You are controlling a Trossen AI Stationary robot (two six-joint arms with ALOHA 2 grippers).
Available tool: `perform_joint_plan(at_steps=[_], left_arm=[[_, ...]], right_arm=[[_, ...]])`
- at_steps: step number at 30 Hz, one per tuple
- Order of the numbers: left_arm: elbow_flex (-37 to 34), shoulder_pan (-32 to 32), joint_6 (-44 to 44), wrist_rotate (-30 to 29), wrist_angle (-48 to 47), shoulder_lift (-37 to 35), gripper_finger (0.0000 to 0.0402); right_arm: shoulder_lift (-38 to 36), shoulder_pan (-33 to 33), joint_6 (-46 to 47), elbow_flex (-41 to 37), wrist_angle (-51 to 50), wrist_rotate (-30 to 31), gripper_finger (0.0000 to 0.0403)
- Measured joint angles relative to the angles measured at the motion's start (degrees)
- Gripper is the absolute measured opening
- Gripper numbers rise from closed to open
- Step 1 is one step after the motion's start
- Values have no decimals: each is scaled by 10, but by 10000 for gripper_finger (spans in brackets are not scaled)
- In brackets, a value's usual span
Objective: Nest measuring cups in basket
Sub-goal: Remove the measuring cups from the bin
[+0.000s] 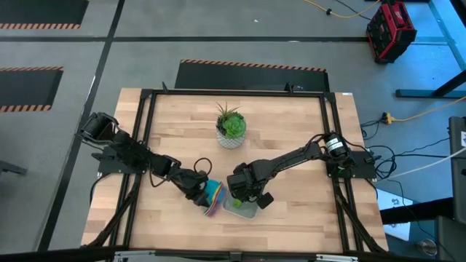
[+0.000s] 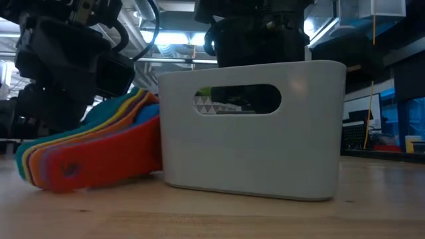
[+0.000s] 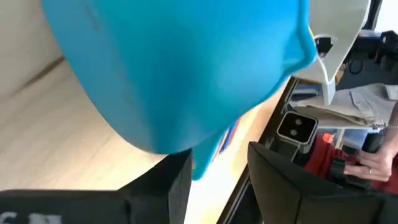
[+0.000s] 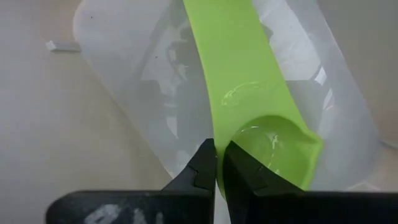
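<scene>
Right gripper (image 4: pixel 219 163) is pinched shut on the green cup (image 4: pixel 249 112), fingers nearly touching with the cup's flat handle edge between them; cup hangs inside the basket (image 4: pixel 124 68), bowl end closest to the wrist camera. From above, that gripper (image 1: pixel 244 191) sits over the basket (image 1: pixel 245 209), which is near the table's (image 1: pixel 291 131) front edge, about mid-width. Left gripper (image 1: pixel 198 191) is just left of the basket at the stack of cups (image 1: pixel 213 198); its fingers (image 3: pixel 283 180) stand apart, empty, just short of the blue cup (image 3: pixel 180 68), which fills the left wrist view. Low view shows the stack (image 2: pixel 86 156) fanned and tilted, red one lowest on the table, leaning against the basket's (image 2: pixel 252 143) left wall. Potted plant (image 1: pixel 231 127) stands well behind, mid-table.
</scene>
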Motion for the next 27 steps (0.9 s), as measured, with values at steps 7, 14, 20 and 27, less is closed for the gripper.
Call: perform_joint_plan(at_steps=[7, 14, 20, 27], left_arm=[[0, 0, 2, 22, 1, -4, 148], [1, -1, 13, 24, 7, -9, 148], [1, -10, 20, 38, -1, -24, 147], [1, -22, 21, 31, -18, -67, 147]], right_arm=[[0, 0, 0, 0, 0, 0, 16], [0, 0, 0, 0, 0, 1, 16], [0, 0, -2, 0, 0, 1, 16], [0, 0, -2, 0, -8, 2, 16]])
